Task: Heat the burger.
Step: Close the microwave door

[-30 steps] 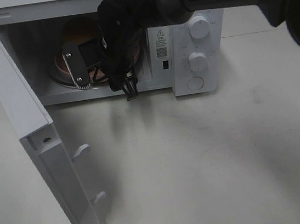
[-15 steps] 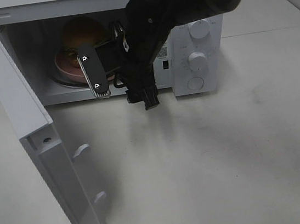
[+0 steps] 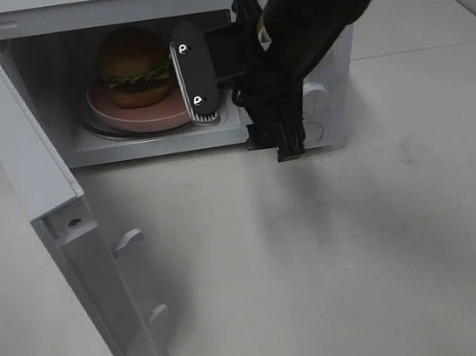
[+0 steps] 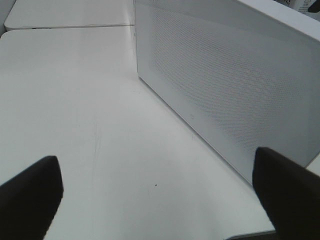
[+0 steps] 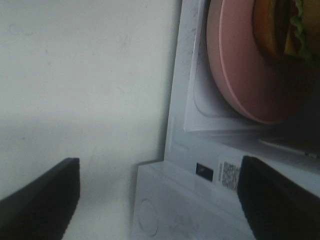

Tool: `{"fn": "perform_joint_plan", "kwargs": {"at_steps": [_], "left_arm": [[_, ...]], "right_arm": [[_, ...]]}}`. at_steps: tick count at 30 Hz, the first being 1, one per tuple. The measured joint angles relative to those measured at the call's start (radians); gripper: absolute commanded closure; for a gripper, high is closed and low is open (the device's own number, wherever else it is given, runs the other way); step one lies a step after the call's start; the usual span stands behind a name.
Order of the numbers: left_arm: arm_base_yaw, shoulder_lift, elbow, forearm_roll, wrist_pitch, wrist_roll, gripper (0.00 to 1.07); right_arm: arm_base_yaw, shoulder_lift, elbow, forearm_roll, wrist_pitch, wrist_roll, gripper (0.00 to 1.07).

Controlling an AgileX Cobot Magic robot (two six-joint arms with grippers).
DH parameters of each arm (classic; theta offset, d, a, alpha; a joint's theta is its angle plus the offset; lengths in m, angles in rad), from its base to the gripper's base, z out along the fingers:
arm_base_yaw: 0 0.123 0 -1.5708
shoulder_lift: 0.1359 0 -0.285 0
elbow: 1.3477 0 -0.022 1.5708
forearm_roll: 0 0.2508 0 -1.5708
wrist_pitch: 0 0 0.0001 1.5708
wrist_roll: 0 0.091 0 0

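Note:
The burger (image 3: 134,64) sits on a round pink plate (image 3: 144,114) inside the open white microwave (image 3: 110,9). My right gripper (image 3: 240,112) is open and empty, just outside the right part of the cavity opening and apart from the plate. One finger (image 3: 191,73) faces the camera. In the right wrist view the burger (image 5: 280,25) and plate (image 5: 240,65) lie beyond my wide-apart right gripper (image 5: 160,200). My left gripper (image 4: 160,195) is open and empty over the table. It is out of the exterior view.
The microwave door (image 3: 37,187) stands swung wide open at the left, reaching toward the table's front. My right arm covers most of the control panel (image 3: 313,93). A white perforated panel (image 4: 225,85) runs beside the left gripper.
My right gripper has drawn back out of the microwave cavity and moved right. The burger and pink plate stay inside and now show almost fully.

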Motion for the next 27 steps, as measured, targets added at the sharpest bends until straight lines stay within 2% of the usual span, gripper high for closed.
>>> {"fn": "perform_joint_plan", "kwargs": {"at_steps": [4,7,20,27], "left_arm": [[0.000,0.000,0.000,0.000,0.000,0.000,0.09],[0.000,0.000,0.000,0.000,0.000,0.000,0.09],[0.000,0.000,0.000,0.000,0.000,0.000,0.09],[0.000,0.000,0.000,0.000,0.000,0.000,0.09]], "right_arm": [[-0.009,-0.080,0.069,-0.001,0.035,0.083,0.25],[-0.008,-0.096,0.080,-0.001,0.047,0.107,0.25],[-0.011,-0.312,0.226,0.001,0.255,0.558,0.28],[-0.011,-0.410,0.284,0.020,0.351,0.713,0.29]]}}
